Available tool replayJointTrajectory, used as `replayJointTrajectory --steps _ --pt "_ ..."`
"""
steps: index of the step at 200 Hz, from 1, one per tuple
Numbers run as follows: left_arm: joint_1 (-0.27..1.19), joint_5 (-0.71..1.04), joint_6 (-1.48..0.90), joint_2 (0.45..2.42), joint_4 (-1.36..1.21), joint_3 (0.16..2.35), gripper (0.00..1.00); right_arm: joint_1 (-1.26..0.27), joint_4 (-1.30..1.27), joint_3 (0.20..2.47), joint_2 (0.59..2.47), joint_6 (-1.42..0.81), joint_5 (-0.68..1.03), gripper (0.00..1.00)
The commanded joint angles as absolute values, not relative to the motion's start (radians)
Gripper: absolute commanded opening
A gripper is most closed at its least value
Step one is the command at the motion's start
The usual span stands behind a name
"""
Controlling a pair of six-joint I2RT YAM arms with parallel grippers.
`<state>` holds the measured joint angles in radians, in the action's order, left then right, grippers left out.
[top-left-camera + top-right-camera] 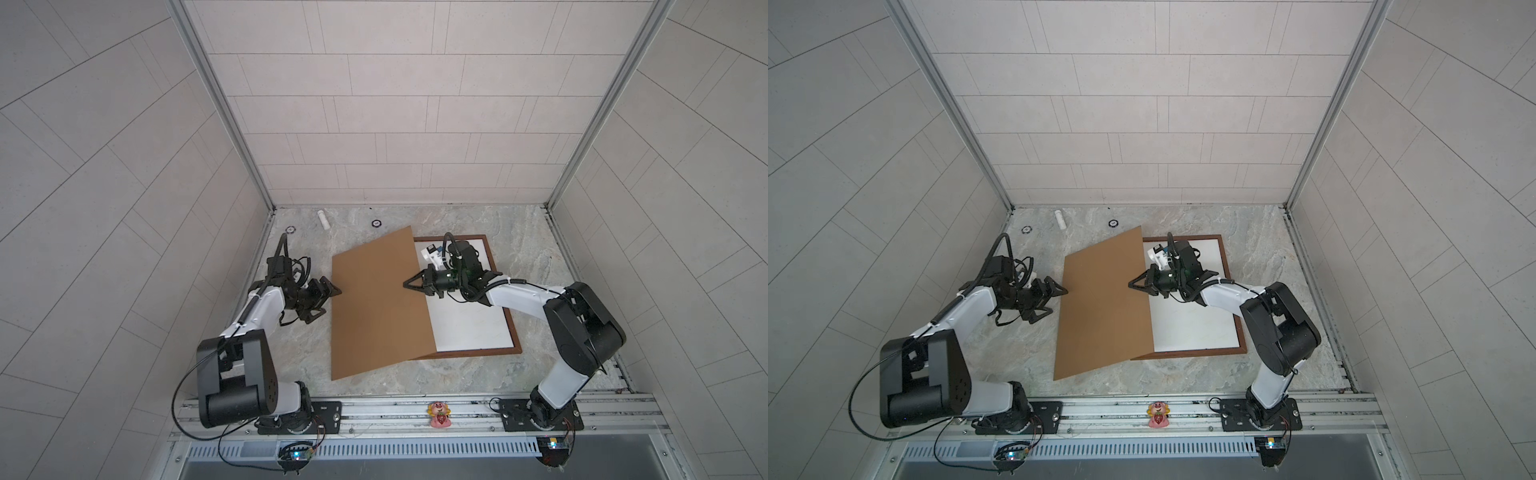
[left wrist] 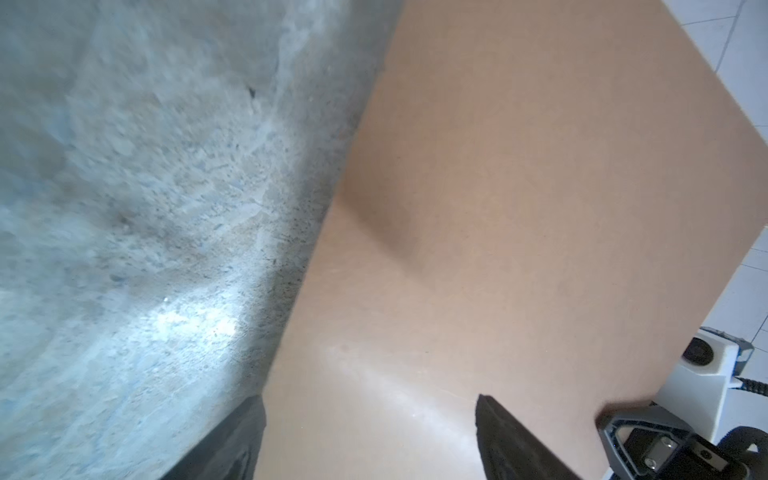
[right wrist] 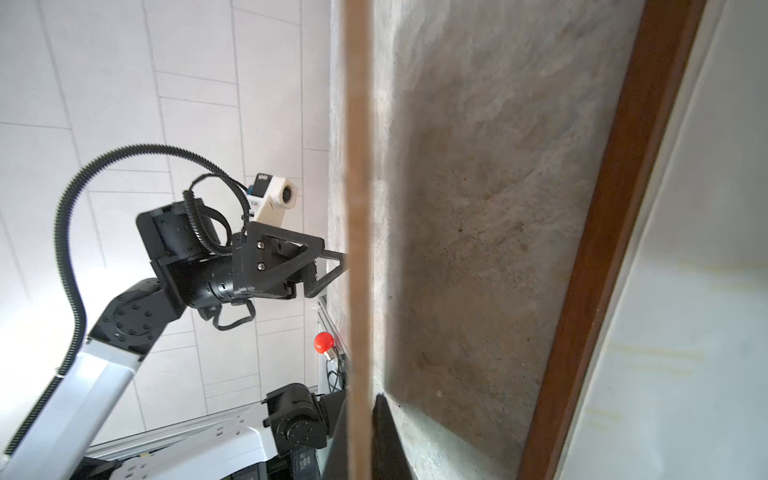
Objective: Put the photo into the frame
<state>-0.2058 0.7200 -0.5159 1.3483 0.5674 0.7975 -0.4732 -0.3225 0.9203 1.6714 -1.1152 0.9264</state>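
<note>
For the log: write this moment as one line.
right gripper: shut on backing board, tilted up | left gripper: open at its edge | frame: lying flat

Robot test cell in a lab, not a lived-in room. Evidence:
- Pale tile-pattern wall panels set in bare aluminium corner posts.
- Grey marble-pattern tabletop.
- Black-and-white left arm and right arm, both bolted to a slotted aluminium rail.
- Grey slotted cable duct.
- Small exposed circuit board with a lit LED.
</note>
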Motion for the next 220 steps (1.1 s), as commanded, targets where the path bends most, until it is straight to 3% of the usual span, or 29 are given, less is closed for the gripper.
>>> replayJointTrajectory --steps 1,35,74,109,151,167,220 --pt "-0.232 0.715 -0.474 1.250 0.587 0.824 0.89 -0.398 -0.613 0.866 1.577 -1.308 1.037 0.00" --pt "-0.233 0.961 -0.589 1.209 0.333 0.747 0.88 -0.287 -0.981 0.805 1.576 -1.610 1.185 0.00" --pt "-0.224 1.085 -0.760 1.173 0.067 0.660 0.82 -0.247 -1.418 0.777 1.671 -1.920 1.239 0.00" --pt "-0.216 1.176 -1.098 1.121 -0.369 0.549 0.79 -0.235 -1.424 0.781 1.661 -1.920 1.271 0.00" --pt "-0.266 1.076 -0.931 1.024 -0.030 0.570 0.82 -0.218 -1.417 0.754 1.652 -1.906 1.268 0.00" --pt "-0.283 1.070 -0.942 0.994 -0.024 0.575 0.83 -0.218 -1.420 0.751 1.653 -1.906 1.266 0.00" --pt "-0.290 1.067 -1.262 0.957 -0.460 0.519 0.87 -0.221 -1.425 0.753 1.647 -1.906 1.267 0.00"
